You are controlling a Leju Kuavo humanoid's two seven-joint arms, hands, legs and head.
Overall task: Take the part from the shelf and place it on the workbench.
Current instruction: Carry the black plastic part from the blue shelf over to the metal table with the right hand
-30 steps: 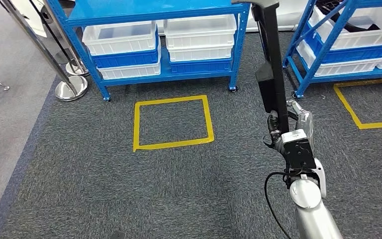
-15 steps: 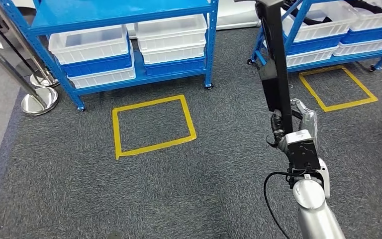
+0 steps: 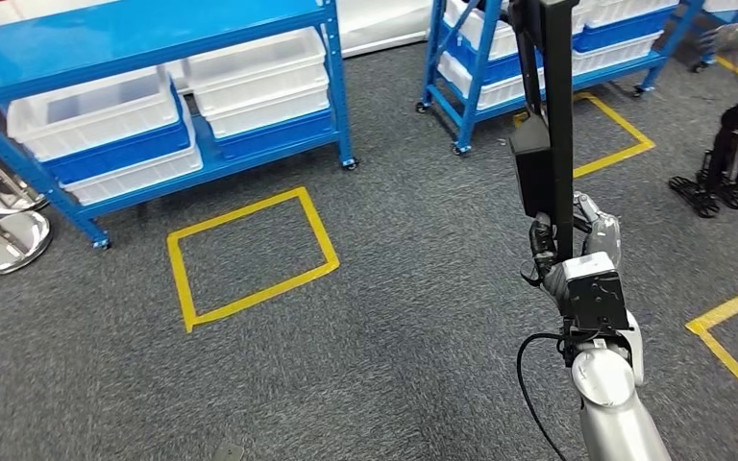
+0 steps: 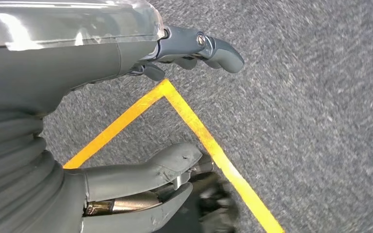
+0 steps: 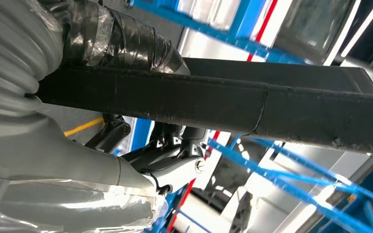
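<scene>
1. Everything on the floor has slid to the left since a moment ago, so the robot is turning; the long black bar-shaped part [image 3: 550, 125] stays upright in its right robot hand [image 3: 577, 245].
2. That right robot hand is wrapped tight around the low end of the part, far from the top.
3. Its left robot hand [image 4: 126, 116] hangs over the grey carpet floor [image 3: 365, 327] with fingers apart, holding nothing.
4. I think the tall part could tip or slip, because it is held only at the bottom.
5. While turning, its top could bump the blue metal shelf with white bins [image 3: 500, 58], which is near.
6. No workbench surface shows, so there may be more walking.
</scene>
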